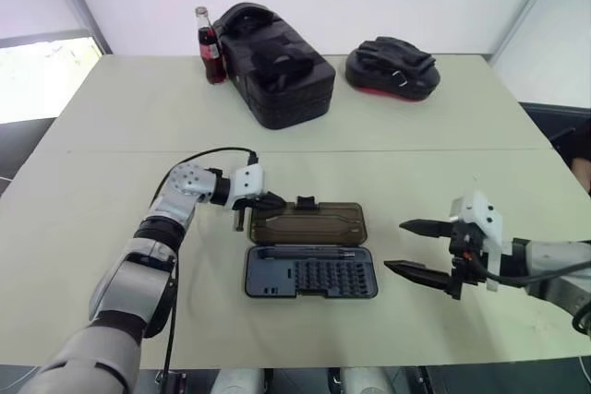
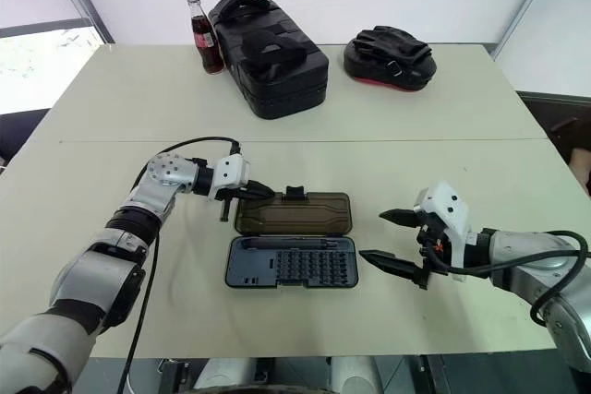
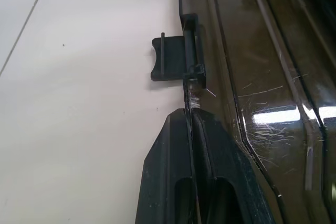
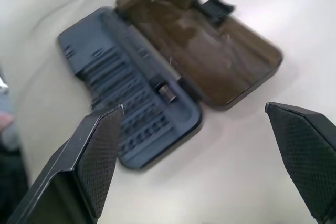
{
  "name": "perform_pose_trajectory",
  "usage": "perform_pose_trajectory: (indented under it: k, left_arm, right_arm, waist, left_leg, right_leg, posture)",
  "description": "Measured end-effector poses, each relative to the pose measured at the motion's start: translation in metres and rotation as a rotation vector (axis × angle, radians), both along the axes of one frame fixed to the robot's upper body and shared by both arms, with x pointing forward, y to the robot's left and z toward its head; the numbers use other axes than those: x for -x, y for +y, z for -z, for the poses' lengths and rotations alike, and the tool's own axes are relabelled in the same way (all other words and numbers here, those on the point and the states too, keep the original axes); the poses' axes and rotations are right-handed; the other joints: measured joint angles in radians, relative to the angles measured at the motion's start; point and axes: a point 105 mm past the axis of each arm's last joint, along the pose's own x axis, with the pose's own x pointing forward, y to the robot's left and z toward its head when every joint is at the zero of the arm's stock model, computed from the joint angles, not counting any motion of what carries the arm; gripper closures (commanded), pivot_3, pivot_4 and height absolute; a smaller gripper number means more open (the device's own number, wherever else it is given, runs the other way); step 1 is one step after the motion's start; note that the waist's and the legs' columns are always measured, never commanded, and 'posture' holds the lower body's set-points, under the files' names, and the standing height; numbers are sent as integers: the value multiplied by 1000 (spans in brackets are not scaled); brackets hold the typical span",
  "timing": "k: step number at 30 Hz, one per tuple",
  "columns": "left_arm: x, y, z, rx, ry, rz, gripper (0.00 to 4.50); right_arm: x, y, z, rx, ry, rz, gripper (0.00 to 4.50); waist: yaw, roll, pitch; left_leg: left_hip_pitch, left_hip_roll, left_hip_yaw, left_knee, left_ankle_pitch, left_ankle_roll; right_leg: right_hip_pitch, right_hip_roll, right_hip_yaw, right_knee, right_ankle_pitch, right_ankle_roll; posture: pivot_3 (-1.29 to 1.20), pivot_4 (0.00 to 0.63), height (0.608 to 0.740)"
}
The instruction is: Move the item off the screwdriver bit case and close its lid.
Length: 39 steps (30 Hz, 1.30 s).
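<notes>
Case (image 1: 310, 269) is lying open mid-frame on the bench (image 1: 443, 126), lid (image 1: 309, 224) flat behind the tray, no sliver showing on it. Left hand (image 1: 268, 202), pinched shut, is working the lid's far-left edge; right hand (image 1: 416, 246) is hanging wide, lower right. Closing remains.

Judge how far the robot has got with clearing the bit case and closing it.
Done: no stick shows on the bit case. In hand: the shut left gripper pinches the far edge of the lid, which lies flat open. Left: swinging it closed. The right gripper waits open beside the case.
</notes>
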Motion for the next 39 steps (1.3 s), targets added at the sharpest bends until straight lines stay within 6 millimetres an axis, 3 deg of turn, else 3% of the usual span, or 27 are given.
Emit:
perform_pose_trajectory:
  k: [10,22,34,37,39]
  left_arm:
    - [-7,-19,-7,33,-74,9,4398]
    - [8,-20,3,52,-25,61,4398]
    - [3,-20,3,44,-32,22,4398]
    - [2,-19,4,44,-21,13,3516]
    - [0,-19,3,50,-29,2,2540]
  right_arm:
    - [3,2,-5,14,-12,-19,0]
    - [0,3,-2,13,-19,-17,0]
    - [-5,1,-3,23,-36,-8,0]
    - [-5,1,-3,24,-40,-7,0]
    - [-6,1,-3,26,-44,-10,0]
  waist:
    - [2,0,0]
    - [0,0,0]
    - [0,0,0]
    - [0,0,0]
    - [0,0,0]
  left_leg:
    - [-1,0,0,2,0,0]
    - [-1,0,-1,2,0,0]
    - [0,0,0,2,0,0]
    - [0,0,0,3,0,0]
    - [0,0,0,3,0,0]
  right_leg:
    - [1,-1,0,0,1,2]
    - [1,-1,0,0,1,2]
    - [1,-1,0,1,1,2]
    - [1,-1,0,1,1,2]
    - [1,-1,0,1,1,2]
  posture:
    - [0,150,740]
    - [0,150,740]
    - [0,150,740]
    - [0,150,740]
    - [0,150,740]
